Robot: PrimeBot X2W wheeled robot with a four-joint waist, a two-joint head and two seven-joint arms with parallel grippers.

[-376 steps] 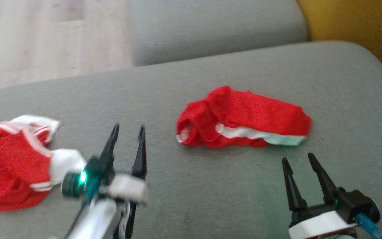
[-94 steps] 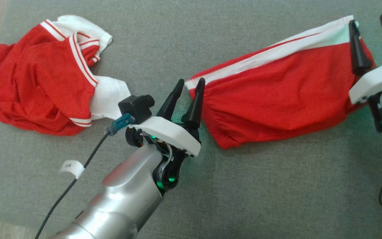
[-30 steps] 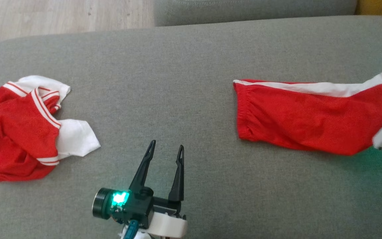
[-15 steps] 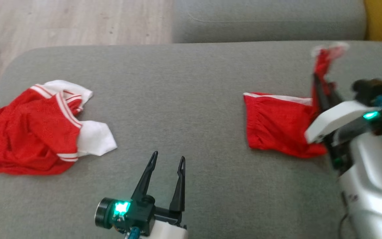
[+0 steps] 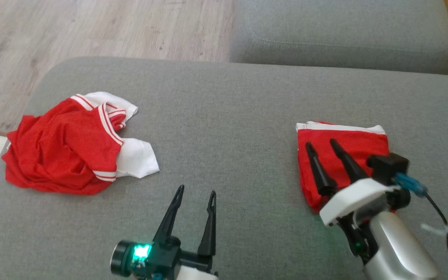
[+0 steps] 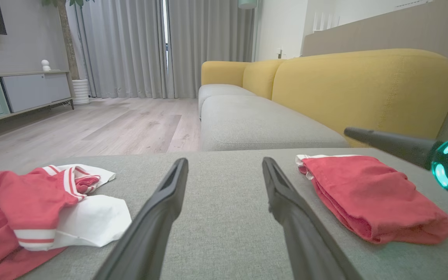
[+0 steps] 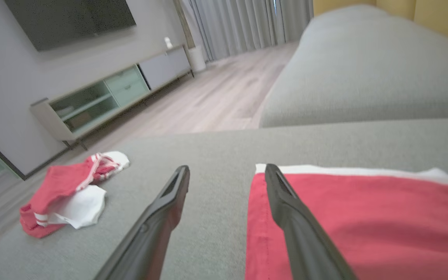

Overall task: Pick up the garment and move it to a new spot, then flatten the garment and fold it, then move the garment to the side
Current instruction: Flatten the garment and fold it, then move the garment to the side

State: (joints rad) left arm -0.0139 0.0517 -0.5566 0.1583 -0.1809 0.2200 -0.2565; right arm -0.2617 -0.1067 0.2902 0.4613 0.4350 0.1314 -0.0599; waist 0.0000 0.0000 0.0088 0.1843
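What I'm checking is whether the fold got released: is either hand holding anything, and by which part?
Nothing is held. The right hand is open over the folded red shorts, gripping no part; the left hand is open over the grey cushion.

Home living room: yellow-backed sofa with grey fabric seat cushions (image 6: 364, 85), floor-length grey curtains (image 6: 130, 46), pale wood-plank floor (image 6: 111, 124), low grey and pale-green sideboard (image 7: 103, 97) along the wall, and above it a dark flat panel (image 7: 72, 19), probably a wall-mounted TV.
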